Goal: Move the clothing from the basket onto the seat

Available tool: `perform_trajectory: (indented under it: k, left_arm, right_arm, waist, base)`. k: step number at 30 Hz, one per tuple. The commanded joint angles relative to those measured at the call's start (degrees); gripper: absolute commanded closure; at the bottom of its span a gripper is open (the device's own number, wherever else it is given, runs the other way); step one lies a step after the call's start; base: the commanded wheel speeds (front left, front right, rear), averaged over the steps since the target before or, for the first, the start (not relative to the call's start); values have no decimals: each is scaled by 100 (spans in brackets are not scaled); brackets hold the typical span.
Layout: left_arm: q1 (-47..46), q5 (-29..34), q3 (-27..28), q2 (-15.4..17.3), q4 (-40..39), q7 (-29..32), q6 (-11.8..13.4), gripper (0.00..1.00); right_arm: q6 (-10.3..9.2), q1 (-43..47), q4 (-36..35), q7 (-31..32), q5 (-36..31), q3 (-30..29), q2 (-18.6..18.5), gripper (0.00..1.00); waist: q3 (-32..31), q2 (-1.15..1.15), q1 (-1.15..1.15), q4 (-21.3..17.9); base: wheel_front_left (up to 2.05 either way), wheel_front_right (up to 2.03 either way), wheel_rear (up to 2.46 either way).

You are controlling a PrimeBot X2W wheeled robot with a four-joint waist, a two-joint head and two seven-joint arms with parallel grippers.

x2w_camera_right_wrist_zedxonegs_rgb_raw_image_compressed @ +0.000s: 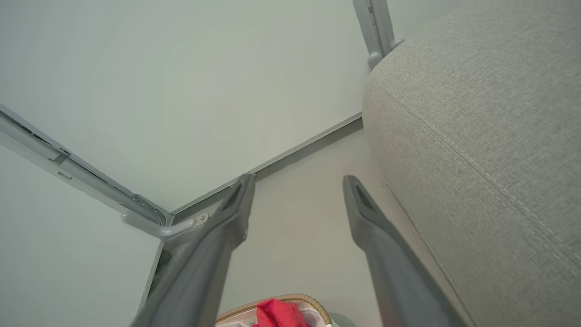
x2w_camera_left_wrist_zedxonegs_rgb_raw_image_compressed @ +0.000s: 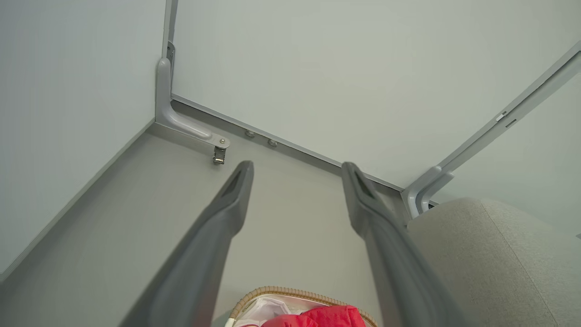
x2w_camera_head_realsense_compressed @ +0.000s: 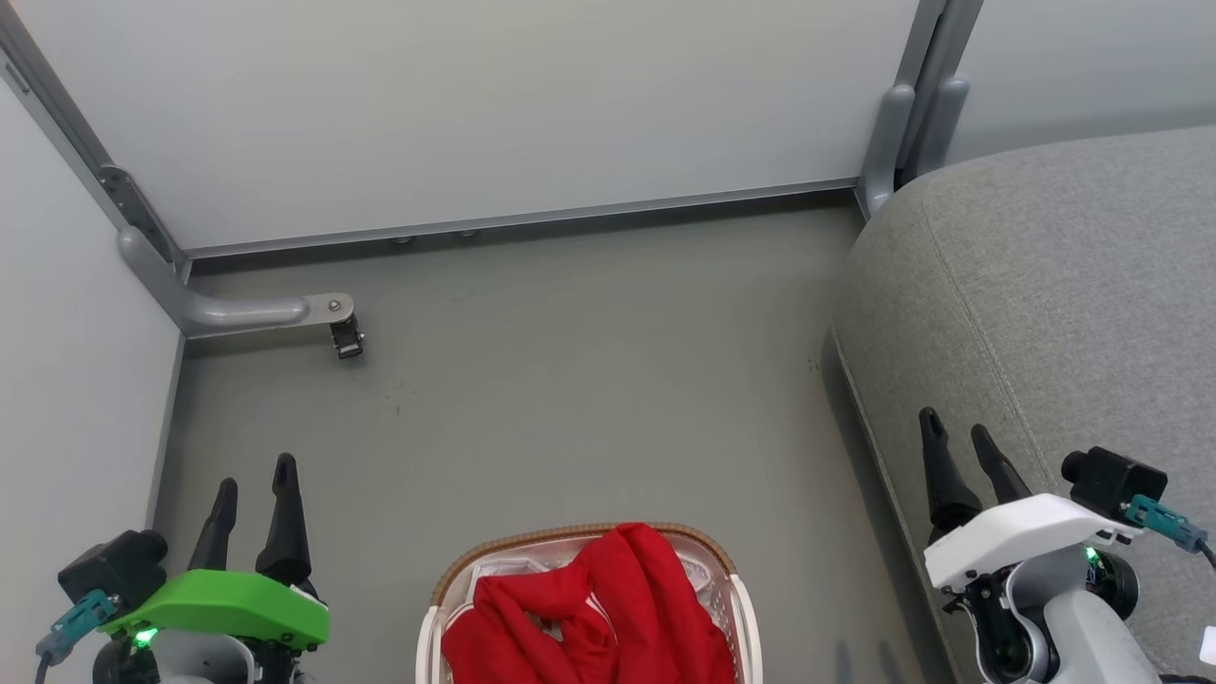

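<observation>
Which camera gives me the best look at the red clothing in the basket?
The head view: the clothing lies heaped in the basket, mostly in frame, white stripes visible. The left wrist view catches a red patch at its bottom edge; the right wrist view a smaller one.

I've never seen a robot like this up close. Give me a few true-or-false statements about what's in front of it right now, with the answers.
1. The red clothing lies in the basket. True.
2. The left gripper is clamped on the clothing. False: it is open and empty, off to the left of the basket.
3. The grey seat stands to the robot's right. True.
4. A garment lies on the seat. False: the part of the seat in view bears no clothing.
5. The right gripper is open. True.
</observation>
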Motion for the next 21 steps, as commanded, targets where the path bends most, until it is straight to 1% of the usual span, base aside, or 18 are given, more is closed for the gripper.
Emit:
perform_trajectory:
  k: [1,14,21]
  left_arm:
    - [-104,221,5,73,-17,-60,2,0]
    - [45,1118,-88,99,76,-257,82,0]
    - [65,1497,-139,116,96,-357,66,0]
  right_arm:
    - [2,-125,-9,-60,-215,16,-36,0]
    - [2,-68,153,-261,-1164,60,-42,0]
    - [2,-63,203,-354,-1585,85,-45,0]
  waist:
    - [-2,0,0,1]
    - [-3,0,0,18]
    - [33,0,0,19]
  base:
    - [0,0,0]
    - [0,0,0]
    - [0,0,0]
